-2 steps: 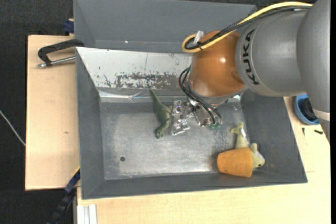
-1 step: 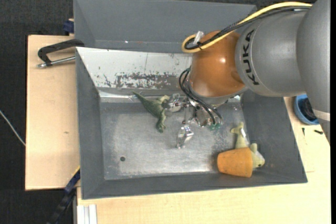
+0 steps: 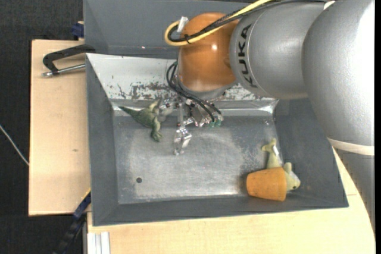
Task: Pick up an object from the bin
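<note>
The only writing I can read is on the grey casing of the arm [image 3: 286, 50]: dark lettering [image 3: 243, 57] running sideways, of which "UKA" shows, with the first letter cut off by the orange cover [image 3: 202, 59] on the wrist. A yellow cable [image 3: 268, 2] loops from the cover back along the arm. I see no labels or print on the things in the bin [image 3: 220, 214].

The claw [image 3: 181, 138] hangs below the orange cover, over the far-left part of the bin floor, its metal tip low over bare grey metal. From this angle I cannot tell whether it is apart or together, and I see nothing clamped in it.

The thing nearest to it is a green toy dinosaur [image 3: 147, 118], lying just to the claw's left, close to the far wall, with its tail pointing left. I cannot tell whether the claw touches it.

Well apart from both, in the near-right corner, an orange cone-shaped piece [image 3: 266, 185] lies on its side, with a pale yellow toy [image 3: 275, 159] touching it on the far-right side.
</note>
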Tool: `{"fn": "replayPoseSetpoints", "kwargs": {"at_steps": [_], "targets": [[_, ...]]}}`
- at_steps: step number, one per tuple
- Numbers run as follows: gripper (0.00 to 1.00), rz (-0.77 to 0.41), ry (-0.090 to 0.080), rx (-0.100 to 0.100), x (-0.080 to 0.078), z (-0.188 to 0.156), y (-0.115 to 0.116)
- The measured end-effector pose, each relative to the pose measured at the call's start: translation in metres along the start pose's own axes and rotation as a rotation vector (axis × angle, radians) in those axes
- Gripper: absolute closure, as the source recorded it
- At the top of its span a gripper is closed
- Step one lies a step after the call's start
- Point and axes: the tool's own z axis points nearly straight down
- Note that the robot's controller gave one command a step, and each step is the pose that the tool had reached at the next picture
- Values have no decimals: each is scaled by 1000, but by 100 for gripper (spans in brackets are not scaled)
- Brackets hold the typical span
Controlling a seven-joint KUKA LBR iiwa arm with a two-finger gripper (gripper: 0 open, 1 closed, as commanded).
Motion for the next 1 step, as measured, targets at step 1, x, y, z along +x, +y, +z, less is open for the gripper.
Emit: {"fn": "replayPoseSetpoints", "kwargs": {"at_steps": [1], "targets": [[0,54,-16,-1,-17,-31,28]]}}
